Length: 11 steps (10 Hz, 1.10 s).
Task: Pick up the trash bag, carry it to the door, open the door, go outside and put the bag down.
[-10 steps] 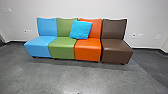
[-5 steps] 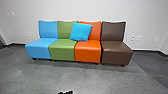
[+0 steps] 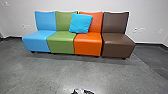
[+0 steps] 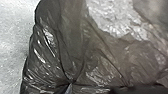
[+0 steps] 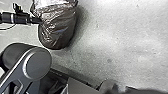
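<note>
Dark, glossy plastic, bunched tight: that's my left gripper (image 5: 37, 21) closed on the trash bag (image 5: 58, 30), as far as I can judge from the pleats running into one pinch point. It makes sense to take it there, on the gathered part, so the load pulls on several folds and not on one thin skin. The left wrist view is mostly bag, swollen and creased. Whether it hangs free or brushes the grey floor (image 3: 50, 72) I can't tell. My right gripper is empty.

Now the head view: a dark and pale scrap (image 3: 82, 91) pokes in at the bottom edge, probably bag, too blurred to swear to. Beyond it, across the upper half, four seats in a row: blue (image 3: 37, 41), green (image 3: 61, 43), orange (image 3: 87, 43), brown (image 3: 116, 45). They're lined up along the wall (image 3: 65, 5), presumably out of the way of traffic. A turquoise cushion (image 3: 80, 23) leans where green meets orange, the backs propping it up. I read this as the carrying leg; thin plastic could stretch or tear if I swing it hard.
</note>
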Motion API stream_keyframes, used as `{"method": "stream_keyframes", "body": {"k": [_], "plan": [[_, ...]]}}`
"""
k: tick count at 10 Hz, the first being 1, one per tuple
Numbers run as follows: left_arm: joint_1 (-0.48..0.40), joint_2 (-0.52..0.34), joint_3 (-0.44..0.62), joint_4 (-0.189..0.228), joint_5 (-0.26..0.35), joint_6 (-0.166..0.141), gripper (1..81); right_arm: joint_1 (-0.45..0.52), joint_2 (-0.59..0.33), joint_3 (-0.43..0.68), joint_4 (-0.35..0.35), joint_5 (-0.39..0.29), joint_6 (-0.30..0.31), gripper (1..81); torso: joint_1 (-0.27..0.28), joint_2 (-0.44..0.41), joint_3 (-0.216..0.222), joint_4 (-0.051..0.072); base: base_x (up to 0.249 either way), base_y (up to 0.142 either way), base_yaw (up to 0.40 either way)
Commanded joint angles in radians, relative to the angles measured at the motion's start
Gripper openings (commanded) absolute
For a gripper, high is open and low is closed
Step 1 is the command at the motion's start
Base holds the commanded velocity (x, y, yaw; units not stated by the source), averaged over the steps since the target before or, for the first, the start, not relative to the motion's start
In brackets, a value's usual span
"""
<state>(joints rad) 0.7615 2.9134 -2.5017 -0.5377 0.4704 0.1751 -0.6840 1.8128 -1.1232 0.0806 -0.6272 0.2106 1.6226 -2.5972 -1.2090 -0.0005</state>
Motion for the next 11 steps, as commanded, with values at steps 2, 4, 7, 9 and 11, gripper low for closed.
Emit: {"method": "stream_keyframes", "body": {"k": [2,4,7,9,11], "plan": [[-0.109,-0.005,-0.006,-0.010,0.065,0.003,81.1,0.074,0.016,0.028,0.028,-0.080,0.010,81.1,0.078,-0.103,-0.007,0.000,0.000,0.000,0.000],[-0.089,0.000,-0.019,-0.009,0.036,0.003,81.1,0.048,0.054,0.021,0.027,-0.069,0.018,81.1,0.117,-0.103,-0.019,0.000,0.000,0.000,0.000],[-0.055,0.004,-0.040,-0.015,0.002,0.000,81.1,0.048,0.067,0.014,0.028,-0.069,0.018,81.1,0.100,-0.083,-0.021,0.000,0.000,0.000,0.000],[-0.009,0.006,-0.045,-0.013,-0.056,0.000,81.1,0.048,0.065,0.016,0.028,-0.069,0.018,81.1,0.104,-0.087,-0.021,0.000,0.000,0.000,0.000],[0.055,0.021,-0.066,-0.005,-0.190,-0.003,81.1,0.050,0.065,0.019,0.028,-0.069,0.018,81.1,0.103,-0.088,-0.021,0.000,0.000,0.000,0.000]]}}
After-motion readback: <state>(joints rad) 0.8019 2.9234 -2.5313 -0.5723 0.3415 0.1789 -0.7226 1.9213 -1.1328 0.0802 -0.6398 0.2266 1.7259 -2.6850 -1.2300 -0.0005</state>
